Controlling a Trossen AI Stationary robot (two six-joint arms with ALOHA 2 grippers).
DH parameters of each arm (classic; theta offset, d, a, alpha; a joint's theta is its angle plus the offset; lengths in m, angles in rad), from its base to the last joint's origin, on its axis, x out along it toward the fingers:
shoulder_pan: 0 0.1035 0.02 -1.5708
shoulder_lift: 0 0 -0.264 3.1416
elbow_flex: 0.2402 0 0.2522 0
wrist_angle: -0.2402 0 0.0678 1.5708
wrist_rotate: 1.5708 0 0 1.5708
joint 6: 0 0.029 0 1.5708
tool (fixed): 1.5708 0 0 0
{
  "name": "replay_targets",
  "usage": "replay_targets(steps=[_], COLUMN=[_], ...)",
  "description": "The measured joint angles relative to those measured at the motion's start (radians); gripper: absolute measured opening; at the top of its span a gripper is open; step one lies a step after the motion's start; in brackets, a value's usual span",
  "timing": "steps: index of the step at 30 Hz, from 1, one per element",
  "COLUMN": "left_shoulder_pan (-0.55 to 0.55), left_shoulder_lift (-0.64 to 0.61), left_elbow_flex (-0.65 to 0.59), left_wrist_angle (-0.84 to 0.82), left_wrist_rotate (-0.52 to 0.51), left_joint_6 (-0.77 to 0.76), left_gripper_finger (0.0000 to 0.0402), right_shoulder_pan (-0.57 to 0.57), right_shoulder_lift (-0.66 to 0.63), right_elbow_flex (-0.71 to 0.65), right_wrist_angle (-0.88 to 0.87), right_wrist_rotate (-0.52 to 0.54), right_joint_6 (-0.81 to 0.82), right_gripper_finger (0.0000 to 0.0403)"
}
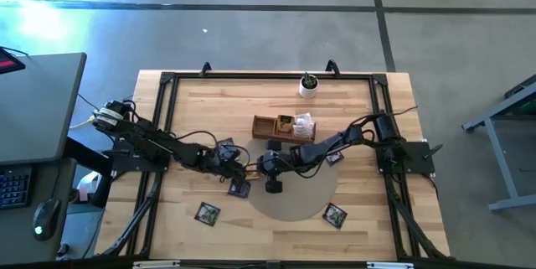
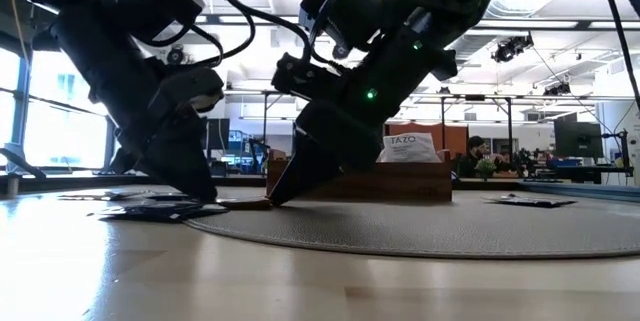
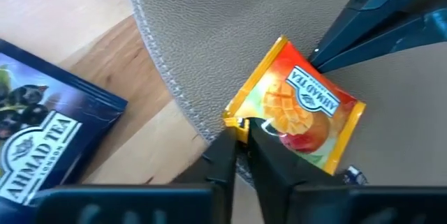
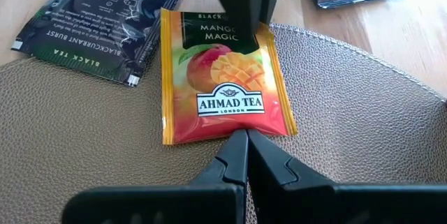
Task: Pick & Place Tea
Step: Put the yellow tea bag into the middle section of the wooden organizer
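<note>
Pinching step: left hand (image 3: 241,137) clamped on orange tea sachet (image 3: 300,112) at mat (image 3: 391,112) edge; right hand (image 4: 246,144) closed beside sachet; next, lifting.

The orange sachet (image 4: 222,88) at the centre of the right wrist view looks like glossy printed foil, smooth, with crimped sealed edges. At upper left of that frame, the dark sachet (image 4: 98,21) has a duller sheen and slight wrinkles. Both lie partly on a round grey mat (image 4: 363,105) with a fine pebbled, leather-like grain and a stitched rim. The table (image 1: 360,219) is pale wood in jointed strips, smooth and matt. The left claw (image 3: 241,155) and the right claw (image 4: 244,155) are smooth matt black plastic. The small box (image 1: 270,126) is brown wood.
</note>
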Motion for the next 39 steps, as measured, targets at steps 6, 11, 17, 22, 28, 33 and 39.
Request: replay_targets(steps=[6,11,17,22,28,33,39], left_shoulder_pan=[0.0,0.0,0.0,0.042,0.168,0.285,0.371], left_shoulder_lift=[0.0,-0.006,-0.016,-0.012,-0.003,0.053,0.151], left_elbow_flex=[0.009,0.105,0.339,0.547,0.693,0.739,0.751], left_wrist_angle=[-0.003,-0.11,-0.478,-0.642,-0.632,-0.608,-0.423], left_wrist_rotate=[-0.011,-0.013,-0.14,-0.195,-0.087,0.0,0.123], left_joint_6=[0.056,0.208,0.428,0.624,0.876,1.043,1.205], left_gripper_finger=[0.0007,0.0002,0.0001,0.0,0.0,0.0,0.0], right_shoulder_pan=[0.001,0.008,0.037,0.054,0.092,0.153,0.211], right_shoulder_lift=[0.0,-0.042,-0.197,-0.341,-0.485,-0.593,-0.752], right_elbow_flex=[0.0,-0.001,-0.001,-0.003,-0.027,-0.137,-0.341], right_wrist_angle=[-0.003,-0.083,-0.448,-0.804,-0.971,-1.022,-1.002], right_wrist_rotate=[0.002,0.027,0.166,0.057,0.211,0.264,0.257], right_joint_6=[0.0,0.0,0.042,0.182,0.431,0.534,0.601], right_gripper_finger=[0.0,0.0,0.0,0.0001,0.0001,0.0001,0.0001])
